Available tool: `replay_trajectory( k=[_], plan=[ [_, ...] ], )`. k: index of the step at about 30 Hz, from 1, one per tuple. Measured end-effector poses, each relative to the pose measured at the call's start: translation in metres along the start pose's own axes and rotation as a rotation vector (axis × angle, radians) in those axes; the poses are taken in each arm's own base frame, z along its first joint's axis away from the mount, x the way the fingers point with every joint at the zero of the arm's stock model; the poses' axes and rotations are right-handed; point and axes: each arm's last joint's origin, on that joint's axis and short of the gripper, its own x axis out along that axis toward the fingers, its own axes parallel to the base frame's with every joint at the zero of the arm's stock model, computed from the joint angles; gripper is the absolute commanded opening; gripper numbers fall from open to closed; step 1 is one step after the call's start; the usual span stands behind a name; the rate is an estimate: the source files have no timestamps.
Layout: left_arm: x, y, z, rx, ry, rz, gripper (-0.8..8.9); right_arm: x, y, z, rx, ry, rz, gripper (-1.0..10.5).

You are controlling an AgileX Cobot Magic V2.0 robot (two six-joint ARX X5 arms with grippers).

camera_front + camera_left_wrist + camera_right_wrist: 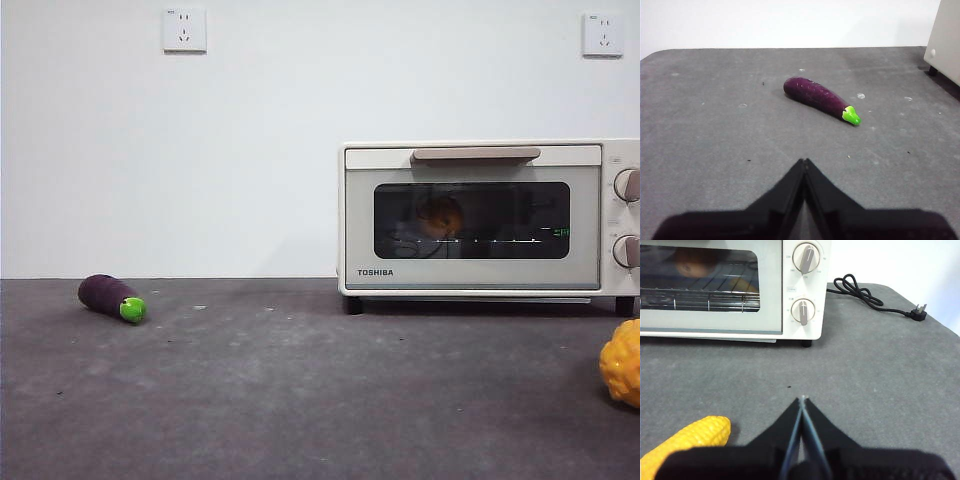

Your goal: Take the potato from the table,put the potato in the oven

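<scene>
One potato [440, 216] sits inside the oven [480, 275] on the wire rack [700, 299], door closed; one eggplant [820, 98] and one corn cob [687, 440] lie on the table [300, 390]; my left gripper [804, 161] and right gripper [803, 399] are pressed together, holding nothing.

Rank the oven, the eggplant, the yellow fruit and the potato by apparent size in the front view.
1. oven, by far the largest.
2. eggplant.
3. potato, seen dimly behind the oven's glass.
Unranked: the bumpy yellow fruit is cut by the picture's edge and lies nearer the camera.
</scene>
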Motion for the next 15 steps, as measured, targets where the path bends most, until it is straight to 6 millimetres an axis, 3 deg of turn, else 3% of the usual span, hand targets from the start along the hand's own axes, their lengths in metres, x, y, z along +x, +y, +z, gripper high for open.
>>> replay_trajectory(
  k=[15],
  plan=[
    [0.0, 0.0, 0.0, 0.0, 0.0, 0.0, -0.03, -0.0002, 0.0, -0.0004, 0.0, 0.008, 0.001, 0.0]
  ],
)
